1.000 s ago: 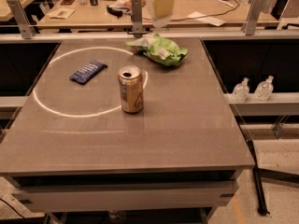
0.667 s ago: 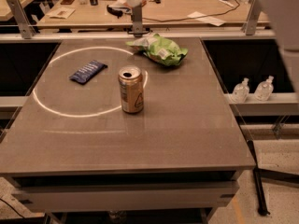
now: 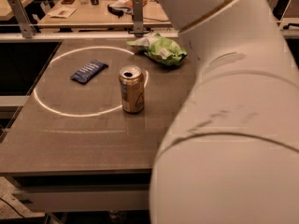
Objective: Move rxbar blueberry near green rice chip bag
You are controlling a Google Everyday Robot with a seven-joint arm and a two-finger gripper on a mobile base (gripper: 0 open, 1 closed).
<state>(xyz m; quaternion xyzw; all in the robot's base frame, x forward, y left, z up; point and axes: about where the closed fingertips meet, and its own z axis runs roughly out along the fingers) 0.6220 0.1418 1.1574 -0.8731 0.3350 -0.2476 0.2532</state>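
The rxbar blueberry (image 3: 89, 71) lies flat on the counter (image 3: 84, 139), left of centre, inside a bright ring of light (image 3: 41, 105). Its pale lettering is not readable. The green rice chip bag (image 3: 161, 49) lies at the far edge, well apart from the bar. A tan can (image 3: 131, 89) stands upright between them, nearer the front. The arm (image 3: 233, 125) blocks the right side. The hand is out of view, so its state cannot be told.
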